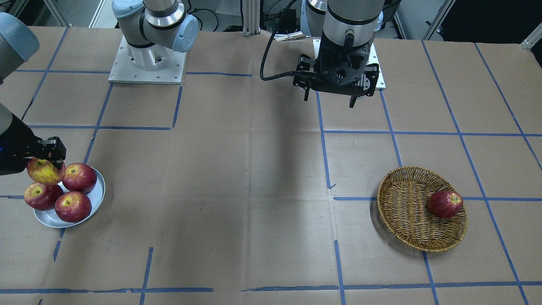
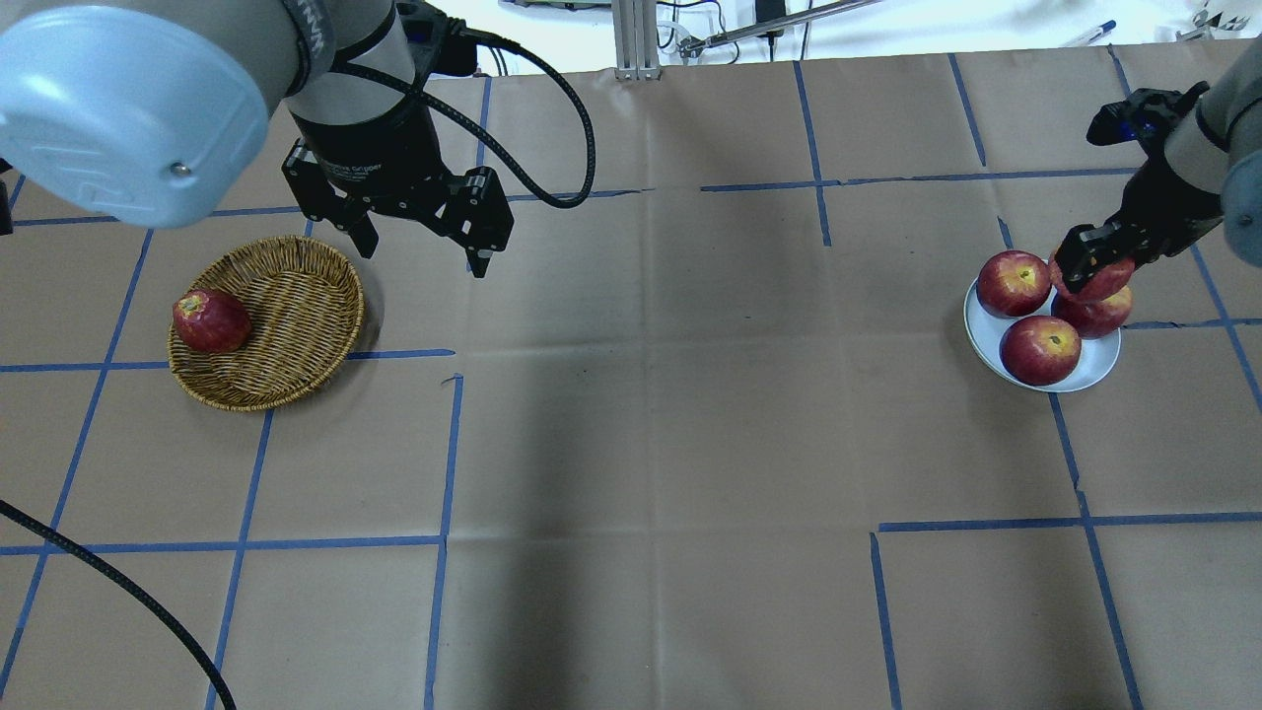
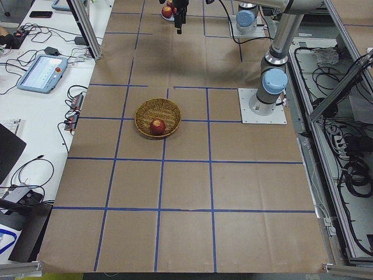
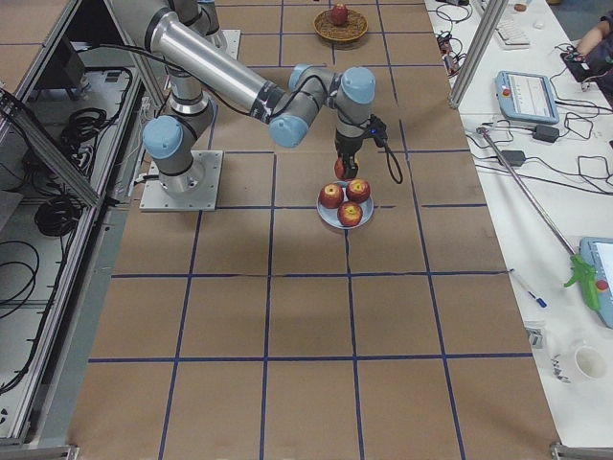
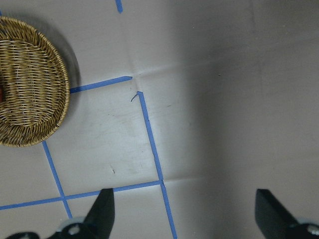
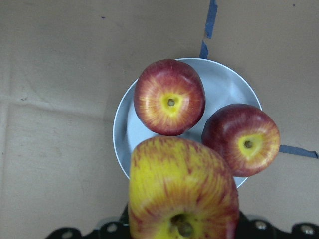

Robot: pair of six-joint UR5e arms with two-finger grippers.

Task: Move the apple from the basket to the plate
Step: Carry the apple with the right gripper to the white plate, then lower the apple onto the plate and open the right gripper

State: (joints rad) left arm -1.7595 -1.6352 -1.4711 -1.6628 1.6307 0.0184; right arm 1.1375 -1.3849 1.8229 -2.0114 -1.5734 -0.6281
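My right gripper (image 1: 47, 162) is shut on the yellow-streaked apple (image 1: 43, 171) and holds it just over the silver plate (image 1: 98, 197), above its edge nearest the arm. The right wrist view shows this apple (image 6: 182, 191) close up over the plate (image 6: 224, 87). Three dark red apples (image 1: 79, 177) lie on the plate. The wicker basket (image 2: 296, 296) holds one dark red apple (image 2: 210, 320). My left gripper (image 2: 424, 247) is open and empty, in the air beside the basket; its fingertips (image 5: 102, 209) frame bare table.
Brown paper with blue tape lines covers the table. The basket's rim (image 5: 55, 64) shows at the left wrist view's upper left. Both arm bases (image 1: 146, 63) stand at the robot's edge. A black cable (image 2: 552, 118) hangs from the left wrist.
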